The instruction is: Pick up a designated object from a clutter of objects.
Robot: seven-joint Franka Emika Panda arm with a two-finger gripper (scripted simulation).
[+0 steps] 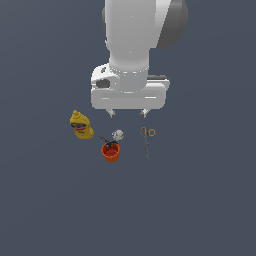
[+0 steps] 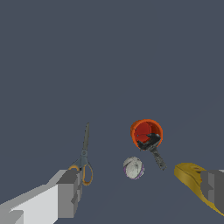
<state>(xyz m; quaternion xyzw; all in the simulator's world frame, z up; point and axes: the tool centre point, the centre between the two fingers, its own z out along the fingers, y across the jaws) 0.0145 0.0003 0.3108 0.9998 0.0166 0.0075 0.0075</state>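
Note:
The scissors [image 1: 147,140] lie flat on the floor, orange ring handles toward the arm and thin grey blades pointing away; the wrist view shows the scissors [image 2: 84,158] too, one ring partly behind a fingertip [image 2: 69,192]. My gripper [image 1: 128,113] hangs open above the floor, behind the clutter, nothing between its fingers. It sits a little to the exterior view's left of the scissors. The clutter also holds a yellow bottle-like item [image 1: 81,125], an orange cup [image 1: 110,151] and a small white-and-black ball [image 1: 118,134].
A dark tool-like piece [image 2: 152,146] leans out of the orange cup [image 2: 146,131]. The white ball [image 2: 133,168] lies between cup and gripper. The yellow item [image 2: 192,179] is partly behind the other fingertip [image 2: 213,186]. Grey floor [image 1: 200,200] surrounds everything.

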